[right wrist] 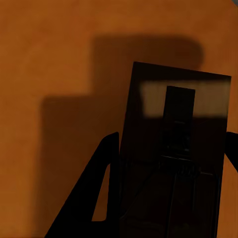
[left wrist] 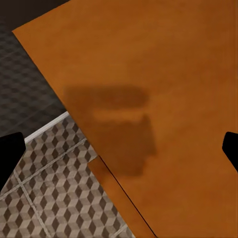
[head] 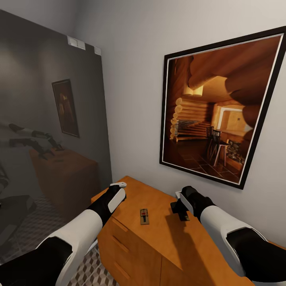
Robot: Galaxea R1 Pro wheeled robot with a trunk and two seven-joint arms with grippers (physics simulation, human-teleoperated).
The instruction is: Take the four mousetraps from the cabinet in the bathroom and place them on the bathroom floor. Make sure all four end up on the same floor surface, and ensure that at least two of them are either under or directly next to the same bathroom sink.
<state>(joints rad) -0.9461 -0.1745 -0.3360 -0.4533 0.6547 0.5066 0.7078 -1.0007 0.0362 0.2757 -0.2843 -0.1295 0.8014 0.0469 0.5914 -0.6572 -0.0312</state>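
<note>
Two white-and-black arms are seen reaching over the cabinet (head: 167, 242). Left gripper (left wrist: 119, 148), above the cabinet's outer edge, is spread wide and holds nothing. One mousetrap (head: 144, 216) lies on the cabinet top between the arms. Right gripper (head: 182, 210) seems closed around another mousetrap (right wrist: 173, 148), though this is judged from a dark view. Lifting straight up is advised before carrying to the bathroom floor (left wrist: 54, 198).

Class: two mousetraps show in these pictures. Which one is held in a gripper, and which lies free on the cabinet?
The mousetrap between the right gripper's fingers is held. The other mousetrap lies flat on the cabinet top, between both arms, untouched.
</note>
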